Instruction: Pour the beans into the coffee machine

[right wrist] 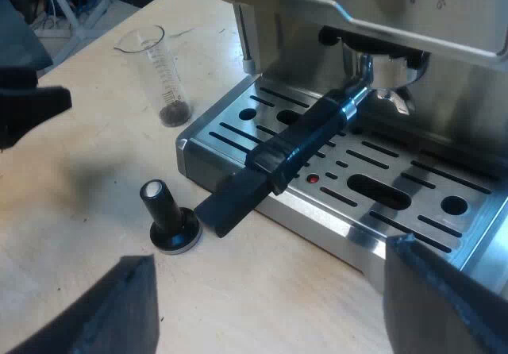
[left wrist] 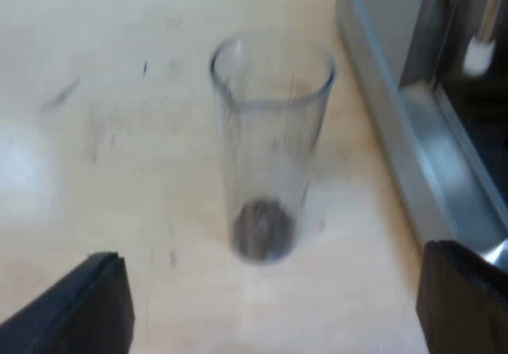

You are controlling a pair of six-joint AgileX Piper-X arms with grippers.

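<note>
Looks like the grab is the step to be sorted here. The left gripper [left wrist: 274, 290] is spread wide with nothing in it, and the glass [left wrist: 270, 132] is lined up ahead of the gap, not yet between the fingers. The glass stands upright on the table [left wrist: 119, 132], just beside the machine [left wrist: 413, 155], with a small heap of beans [left wrist: 262, 231] at its bottom. It should probably be taken around the middle of its wall and squeezed gently, since clear walls like that are likely slippery. It would then need to be kept upright on the way up so nothing gets spilled before the tip. The tight spot is the machine's side: little room is left for the finger going in there, so a knock could be expected if the approach is rushed. The right gripper [right wrist: 270, 306] is also held wide open and empty, over the table at the front of the tray [right wrist: 333, 223]. The holder [right wrist: 302, 140] is locked in, its handle jutting out over the tray, and a tamper [right wrist: 168, 219] is parked near the tray's corner. Both are well apart from the glass, so neither should be in the way.
</note>
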